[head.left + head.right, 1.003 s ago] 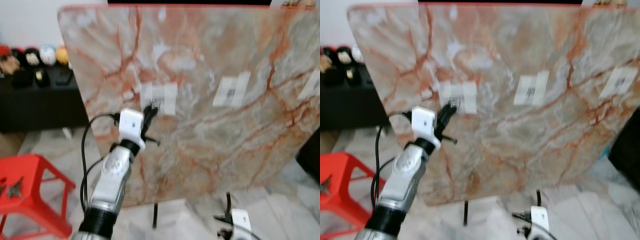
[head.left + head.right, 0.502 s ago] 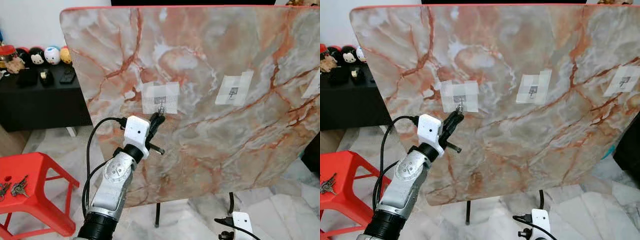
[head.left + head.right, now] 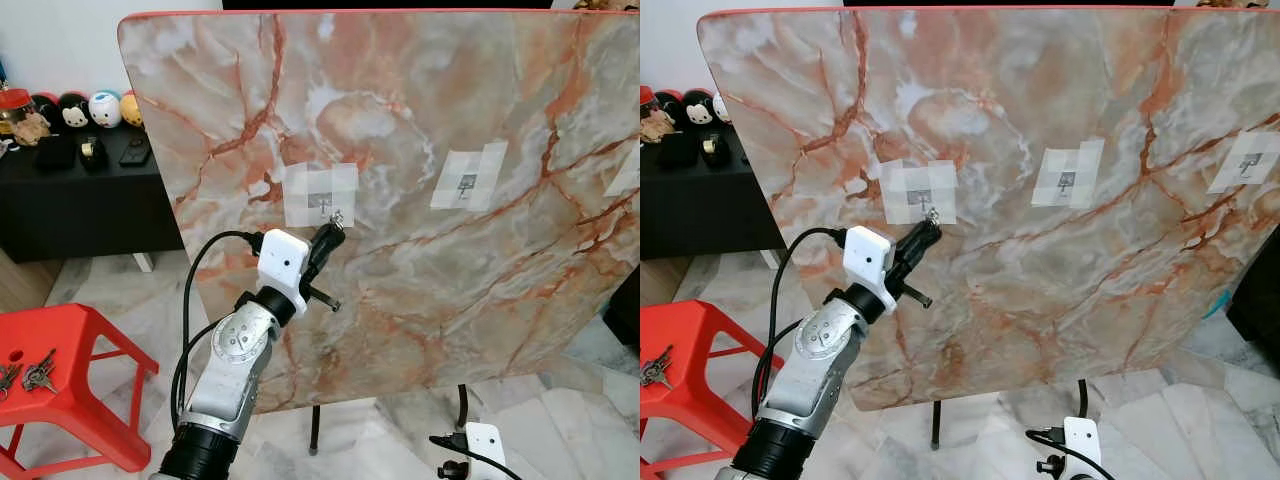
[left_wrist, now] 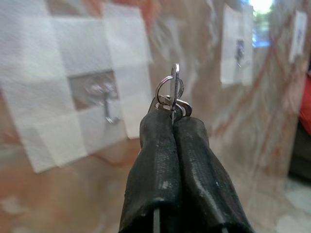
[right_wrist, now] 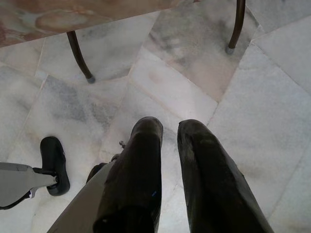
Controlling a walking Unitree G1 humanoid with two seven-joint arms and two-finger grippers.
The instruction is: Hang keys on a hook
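**Marble board, hooks and keys: room holdings**

Marble board point(image 3: 420, 150): large slab with pink, orange and grey veining, standing tilted on thin dark legs point(image 5: 78, 56). It takes up most of the head views.

Floor point(image 5: 272, 97): pale marble tiles with grey clouding, running under the board.

Black counter point(image 3: 80, 205): low, against the white wall to the robot's left; small round figurines point(image 3: 88, 108) and dark oddments sit along its top.

Red stool point(image 3: 60, 380): plastic, at the robot's lower left. Two more bunches of keys point(image 3: 30, 372) lie on its seat.

Left arm point(image 3: 235, 370): silver, raised toward the board, with a white camera block and black cable at the wrist.

Tape patches: three white patches are stuck to the board face, left point(image 3: 320, 194), middle point(image 3: 468, 180) and one at the right edge point(image 3: 1246, 162).

Hook point(image 4: 108, 104): small, metal, at the centre of the left patch; blurred in the left wrist view.

Left tool point(image 4: 173, 112): fingers pressed together, clenched on the keys, held just beside the left patch, near its lower right corner.

Keys point(image 4: 171, 92): silver ring and key standing up out of the fingertips, close to the hook but apart from it, not hung.

Right tool point(image 5: 167, 133): low, pointing at the floor, fingers slightly parted, grasping nothing.
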